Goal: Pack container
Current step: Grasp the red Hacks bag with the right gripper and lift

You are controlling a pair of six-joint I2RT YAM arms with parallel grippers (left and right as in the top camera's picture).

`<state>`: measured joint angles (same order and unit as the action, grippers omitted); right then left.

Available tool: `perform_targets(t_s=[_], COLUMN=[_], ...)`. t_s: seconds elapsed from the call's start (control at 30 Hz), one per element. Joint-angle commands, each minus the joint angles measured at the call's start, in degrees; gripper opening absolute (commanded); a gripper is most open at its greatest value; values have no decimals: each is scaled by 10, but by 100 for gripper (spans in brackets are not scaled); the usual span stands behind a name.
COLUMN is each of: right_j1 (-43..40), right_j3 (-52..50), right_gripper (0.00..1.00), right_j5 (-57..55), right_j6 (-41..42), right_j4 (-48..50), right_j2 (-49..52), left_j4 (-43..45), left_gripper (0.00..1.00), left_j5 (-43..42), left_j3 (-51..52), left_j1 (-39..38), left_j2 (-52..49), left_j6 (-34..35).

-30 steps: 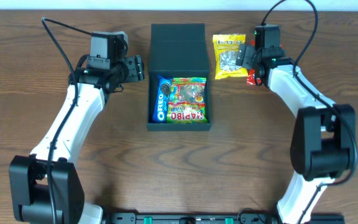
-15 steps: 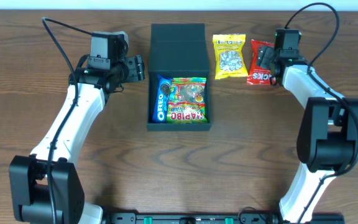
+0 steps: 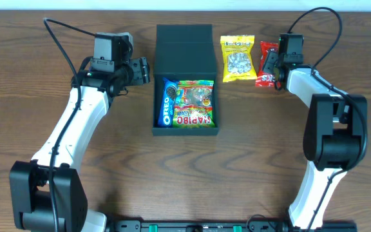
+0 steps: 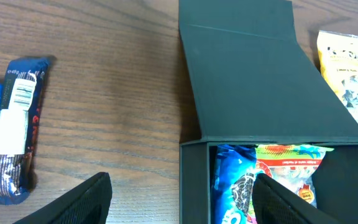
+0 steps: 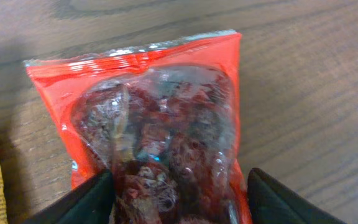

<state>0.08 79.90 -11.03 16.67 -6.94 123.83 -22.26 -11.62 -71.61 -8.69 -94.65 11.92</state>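
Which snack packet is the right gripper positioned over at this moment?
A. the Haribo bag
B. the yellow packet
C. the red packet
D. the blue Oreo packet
C: in the right wrist view, the red packet fills the space between the open fingers of the right gripper, and the overhead view shows that gripper above the same packet.
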Motion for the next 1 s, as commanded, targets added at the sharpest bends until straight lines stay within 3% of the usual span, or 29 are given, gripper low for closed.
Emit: perform_targets(t_s=[0.0,0.1,0.17,0.3,0.47,0.77,0.97], right_j1=[4,4,4,4,16,87,148], right_j3=[3,3,3,3,3,3,3], right_gripper=[44,28,27,13,1,1,1], right_j5=[-5,-5,-2,23,27,44,139], right_j6=[5,23,31,30,0,-137,-180], right_j4=[-10,-12,-20,-32,-31,-31,-36], right_j2=[24,24,22,0,-77,-205,-236], left_j4=[0,0,0,1,5,27,40], left_gripper=[73,73,73,74,77,78,78], left_j5=[4,4,4,5,67,80,80], left_j3=[-13,-13,-13,-13,-13,-13,-13], left_j1=[2,2,2,5,12,50,81], left_j2=[10,10,10,12,26,42,45], left_j6=[-8,-8,-9,-31,-47,-57,-57])
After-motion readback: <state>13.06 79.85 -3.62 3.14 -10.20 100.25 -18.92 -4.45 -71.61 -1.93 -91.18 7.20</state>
